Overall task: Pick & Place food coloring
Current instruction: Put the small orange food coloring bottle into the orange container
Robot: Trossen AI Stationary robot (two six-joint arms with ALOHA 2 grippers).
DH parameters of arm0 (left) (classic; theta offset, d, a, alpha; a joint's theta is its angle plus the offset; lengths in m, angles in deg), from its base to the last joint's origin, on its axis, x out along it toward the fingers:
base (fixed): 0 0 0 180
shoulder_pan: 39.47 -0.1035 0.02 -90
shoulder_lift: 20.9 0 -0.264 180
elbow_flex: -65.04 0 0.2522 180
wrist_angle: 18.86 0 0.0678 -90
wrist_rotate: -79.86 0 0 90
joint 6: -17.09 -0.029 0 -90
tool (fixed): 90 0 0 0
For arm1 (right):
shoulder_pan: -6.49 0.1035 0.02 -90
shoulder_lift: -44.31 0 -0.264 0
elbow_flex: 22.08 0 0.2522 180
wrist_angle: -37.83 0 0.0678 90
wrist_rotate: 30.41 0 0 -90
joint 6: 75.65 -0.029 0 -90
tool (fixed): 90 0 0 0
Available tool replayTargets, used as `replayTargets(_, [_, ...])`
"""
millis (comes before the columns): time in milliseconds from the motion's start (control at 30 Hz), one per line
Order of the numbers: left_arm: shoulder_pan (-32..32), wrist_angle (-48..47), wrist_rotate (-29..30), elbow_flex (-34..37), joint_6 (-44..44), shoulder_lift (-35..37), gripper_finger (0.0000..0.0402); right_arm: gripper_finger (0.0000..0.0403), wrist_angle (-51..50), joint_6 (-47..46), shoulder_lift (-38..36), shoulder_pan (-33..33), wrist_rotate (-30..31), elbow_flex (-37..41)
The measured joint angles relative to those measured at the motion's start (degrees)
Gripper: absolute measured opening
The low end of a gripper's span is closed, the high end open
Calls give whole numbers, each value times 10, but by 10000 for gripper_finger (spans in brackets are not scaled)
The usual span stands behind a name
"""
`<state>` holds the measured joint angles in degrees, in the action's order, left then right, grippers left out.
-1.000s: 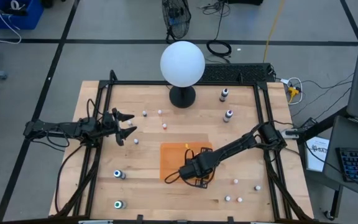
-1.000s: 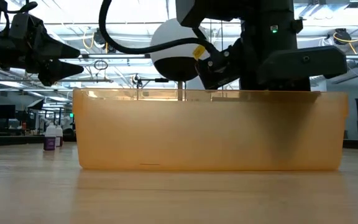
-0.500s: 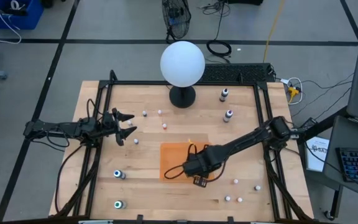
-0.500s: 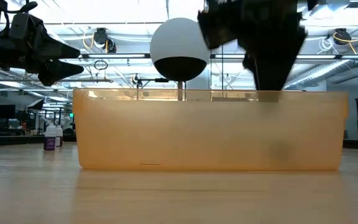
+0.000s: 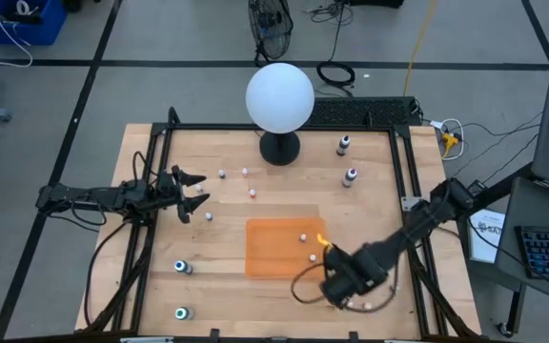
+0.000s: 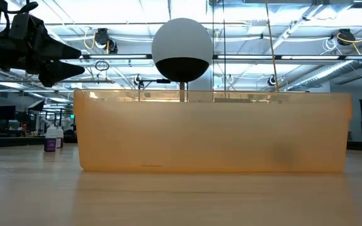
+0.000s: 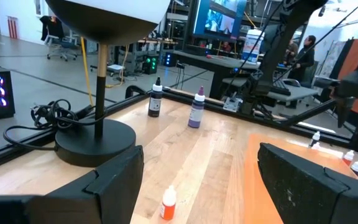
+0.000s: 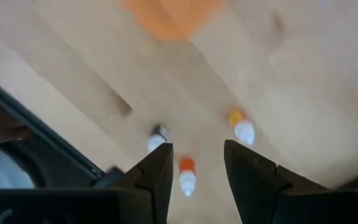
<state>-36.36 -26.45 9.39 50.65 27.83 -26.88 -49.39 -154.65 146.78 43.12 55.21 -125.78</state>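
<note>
I see my right gripper point(image 8: 194, 171) with fingers apart above an orange food coloring bottle point(image 8: 187, 174) on the table; my left gripper point(image 5: 191, 193), also apart, waits aside.

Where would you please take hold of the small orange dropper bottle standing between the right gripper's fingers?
Grip the orange dropper bottle across its narrow body, just below the white cap, descending from straight above. It stands upright on the wooden table, already lined up with the open right gripper, and its neighbours sit apart on both sides.
</note>
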Motion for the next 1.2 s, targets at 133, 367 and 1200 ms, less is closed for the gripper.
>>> replayTargets(133, [0, 0, 0, 0, 0, 0, 310, 132, 6, -56, 1, 35, -2, 34])
replayTargets(367, [0, 0, 0, 0, 0, 0, 310, 132, 22, -84, 0, 51, -2, 103])
replayTargets(1200, [0, 0, 0, 0, 0, 0, 310, 132, 183, -28, 1, 39, 0, 246])
